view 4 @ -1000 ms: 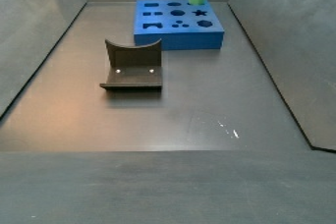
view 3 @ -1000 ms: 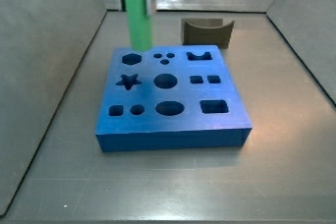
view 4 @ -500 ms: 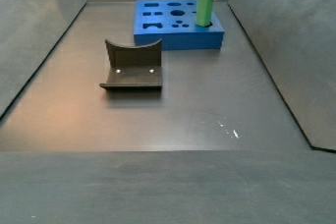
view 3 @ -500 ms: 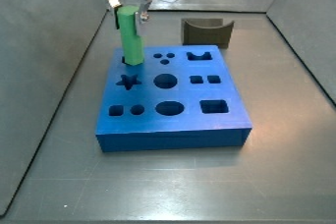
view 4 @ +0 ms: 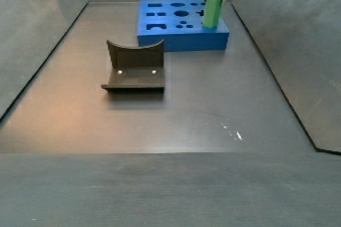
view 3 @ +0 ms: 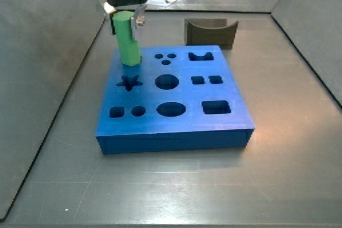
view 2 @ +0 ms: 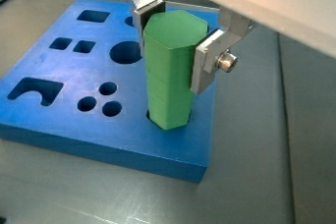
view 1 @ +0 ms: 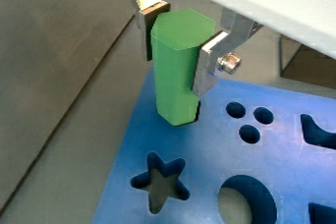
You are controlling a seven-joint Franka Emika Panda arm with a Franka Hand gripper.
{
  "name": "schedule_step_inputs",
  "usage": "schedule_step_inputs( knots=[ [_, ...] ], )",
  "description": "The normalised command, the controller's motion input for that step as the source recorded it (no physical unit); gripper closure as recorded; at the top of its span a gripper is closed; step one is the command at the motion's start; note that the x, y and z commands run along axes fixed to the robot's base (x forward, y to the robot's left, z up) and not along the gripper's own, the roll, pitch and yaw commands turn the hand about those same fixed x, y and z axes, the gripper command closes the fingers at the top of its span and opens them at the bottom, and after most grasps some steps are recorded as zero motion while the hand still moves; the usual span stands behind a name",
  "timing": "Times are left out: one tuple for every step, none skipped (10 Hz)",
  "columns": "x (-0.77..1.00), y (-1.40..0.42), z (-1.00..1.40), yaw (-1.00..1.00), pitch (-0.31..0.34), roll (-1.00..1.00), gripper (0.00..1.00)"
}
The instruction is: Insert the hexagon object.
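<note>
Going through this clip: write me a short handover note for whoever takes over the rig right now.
Hand: shut on the hexagon object, held upright near its top.
Hexagon object: its lower end is at the blue block, near the edge by the star hole; also seen in a side view.
Dark grey holder: empty, apart from the block.
Done: peg picked up and brought to the block.
Left: I cannot tell whether the tip has entered a hole; seat it, then release.

Opposite side views (wrist close-ups) above gripper (view 1: 184, 43)
</note>
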Motion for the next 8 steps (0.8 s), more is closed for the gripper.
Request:
schedule_step_inputs(
  knots=[
    [0.03, 0.0, -0.58, 0.16, -0.136, -0.07, 1.0],
    [0.12, 0.0, -0.63, 0.01, -0.124, -0.05, 1.0],
    [0.15, 0.0, -0.52, 0.0, -0.057, -0.01, 1.0],
    [0.15, 0.0, -0.47, 0.0, -0.029, -0.01, 1.0],
    [0.13, 0.0, -0.41, -0.02, -0.004, -0.01, 1.0],
    [0.13, 0.0, -0.37, -0.01, 0.0, 0.0, 1.0],
    [0.13, 0.0, -0.35, -0.02, 0.0, 0.0, 1.0],
    [0.14, 0.0, -0.35, -0.02, 0.0, 0.0, 1.0]
  ],
)
